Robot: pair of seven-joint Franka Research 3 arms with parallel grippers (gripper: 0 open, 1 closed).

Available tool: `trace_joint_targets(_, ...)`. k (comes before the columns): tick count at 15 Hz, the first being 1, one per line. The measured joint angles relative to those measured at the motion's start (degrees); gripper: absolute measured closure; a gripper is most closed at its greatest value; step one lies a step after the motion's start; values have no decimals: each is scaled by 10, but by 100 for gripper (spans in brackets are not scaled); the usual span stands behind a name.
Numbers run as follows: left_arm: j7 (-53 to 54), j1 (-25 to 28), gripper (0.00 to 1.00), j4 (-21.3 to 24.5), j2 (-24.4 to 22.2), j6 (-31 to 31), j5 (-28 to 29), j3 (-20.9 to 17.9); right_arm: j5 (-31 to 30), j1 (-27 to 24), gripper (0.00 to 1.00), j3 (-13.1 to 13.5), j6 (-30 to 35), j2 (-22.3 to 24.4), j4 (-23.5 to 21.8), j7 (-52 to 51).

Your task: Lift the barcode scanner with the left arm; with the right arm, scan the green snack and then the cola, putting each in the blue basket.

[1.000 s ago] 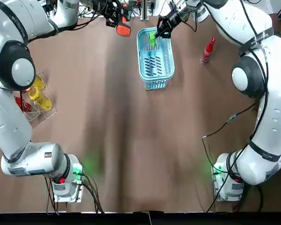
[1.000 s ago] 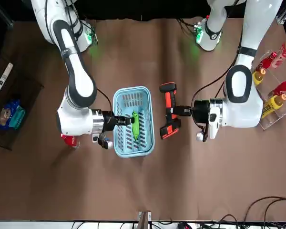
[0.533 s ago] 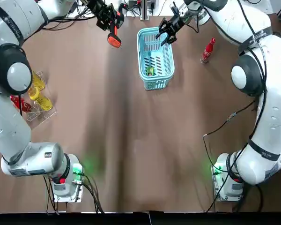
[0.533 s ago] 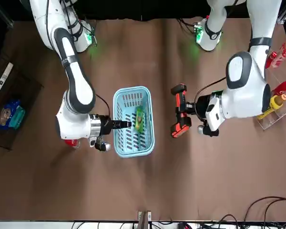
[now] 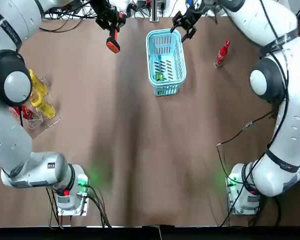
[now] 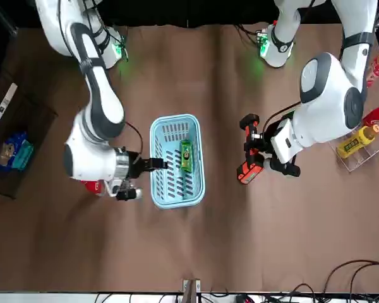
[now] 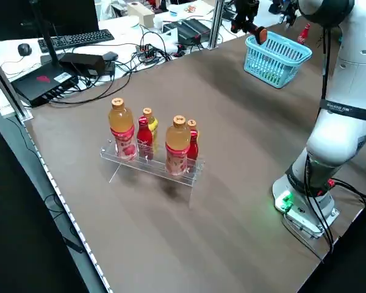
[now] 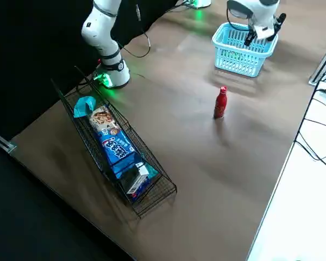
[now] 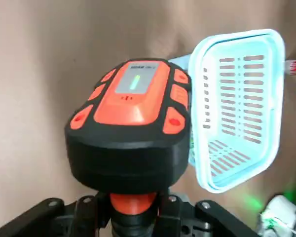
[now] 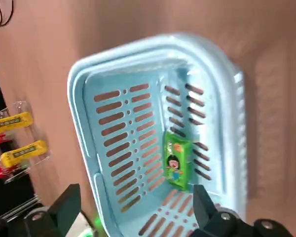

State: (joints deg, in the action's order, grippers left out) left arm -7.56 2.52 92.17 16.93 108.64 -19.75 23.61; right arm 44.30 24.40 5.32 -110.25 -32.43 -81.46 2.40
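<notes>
Right gripper (image 10: 134,197) spread wide, empty, over blue basket (image 10: 138,47).

The brown counter (image 5: 140,145) carries a blue basket (image 5: 165,91) at its far middle, a cola bottle (image 5: 222,53) upright to the basket's right, a clear bottle rack (image 7: 151,166) at the left, and a wire snack tray (image 8: 155,202) at the right edge.

cola (image 6: 92,187) mostly hidden behind the right arm (image 6: 88,161), barcode scanner (image 9: 130,128) handle cut off at the edge

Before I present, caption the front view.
Snack lies in the basket; right gripper open by its rim; left gripper holds the scanner alongside.
</notes>
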Motion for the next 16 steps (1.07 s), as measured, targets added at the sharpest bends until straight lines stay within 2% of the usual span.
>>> trace_joint_targets(3,0,0,63,0,-7,0,26,0,-77,-9,0,28,34,38,1,16)
trace_joint_targets(7,0,-1,63,0,-17,-1,32,1,-166,-14,0,93,46,58,-1,18)
trace_joint_targets(11,-10,-10,63,1,-17,-1,65,1,-201,-32,1,154,51,57,-26,-10)
trace_joint_targets(12,-14,-14,63,2,-17,-1,66,1,-205,-40,1,159,52,57,-33,-16)
trace_joint_targets(13,-16,-16,63,2,-17,-1,67,1,-212,-48,6,164,52,57,-41,-19)
trace_joint_targets(16,-17,-18,63,3,-17,-1,67,1,-250,-61,9,173,51,54,-58,-21)
